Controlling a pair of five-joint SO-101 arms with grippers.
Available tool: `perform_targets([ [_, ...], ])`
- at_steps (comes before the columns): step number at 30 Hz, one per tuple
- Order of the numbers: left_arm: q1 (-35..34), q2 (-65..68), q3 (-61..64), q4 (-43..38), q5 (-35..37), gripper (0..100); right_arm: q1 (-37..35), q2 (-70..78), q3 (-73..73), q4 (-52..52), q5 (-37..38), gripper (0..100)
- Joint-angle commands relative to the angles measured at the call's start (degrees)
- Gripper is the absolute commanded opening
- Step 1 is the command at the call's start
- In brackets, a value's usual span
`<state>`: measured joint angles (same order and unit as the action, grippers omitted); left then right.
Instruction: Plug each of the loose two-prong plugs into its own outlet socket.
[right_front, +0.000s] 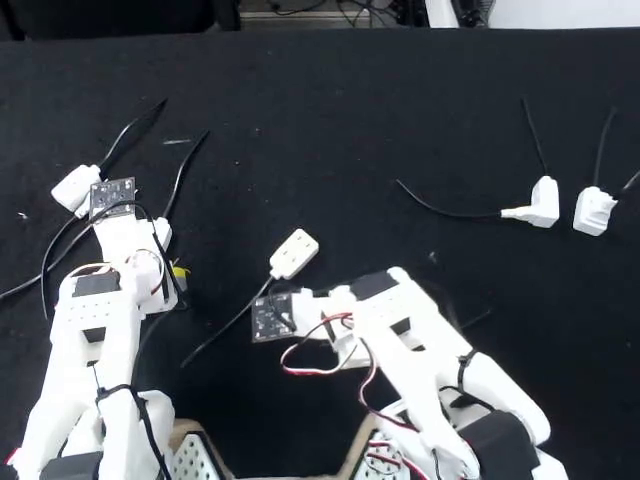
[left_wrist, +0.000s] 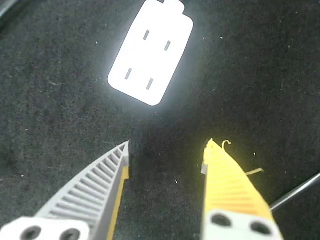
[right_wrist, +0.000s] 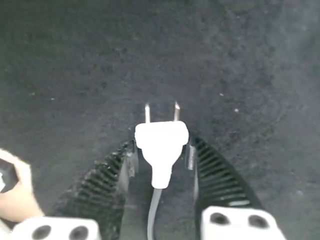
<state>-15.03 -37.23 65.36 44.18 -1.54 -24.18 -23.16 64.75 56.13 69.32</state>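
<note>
Fig.: R gripper (right_wrist: 161, 150) part open around the body of a white plug (right_wrist: 161, 137), prongs pointing ahead over the black table (right_wrist: 75, 50). L gripper (left_wrist: 167, 145) spread wide, empty, above a white outlet (left_wrist: 150, 55). Plug prob. light, hard, smooth plastic w/ stiff prongs & limp cord: best held by the body's sides, not cord or prongs.

Black table (right_front: 400, 100): outlet socket (right_front: 294, 253), plug (right_front: 540, 203), cord (right_front: 445, 212).
</note>
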Motion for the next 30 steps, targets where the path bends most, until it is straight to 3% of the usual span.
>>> perform_targets([
  [1,-0.22,-1.41,-0.31,-0.44,0.35,23,4.4,-0.75,-1.01,-2.64,0.62,17.0],
  [12,-0.22,-1.41,-0.31,-0.44,0.35,23,4.48,-0.75,1.36,-2.81,0.62,16.8],
  [14,-0.22,-1.41,-0.31,-0.44,0.35,23,4.31,-0.75,1.45,-2.81,0.62,12.3],
  [16,-0.22,-1.41,-0.31,-0.44,0.35,23,4.31,-0.75,1.45,-2.81,0.62,1.0],
  [24,-0.22,-1.41,-0.31,-0.35,0.35,23,4.13,-1.27,-2.68,4.22,-0.26,1.0],
  [30,2.77,-3.52,-2.95,5.19,0.35,23,1.05,-1.27,-7.96,-4.04,-18.2,1.0],
])
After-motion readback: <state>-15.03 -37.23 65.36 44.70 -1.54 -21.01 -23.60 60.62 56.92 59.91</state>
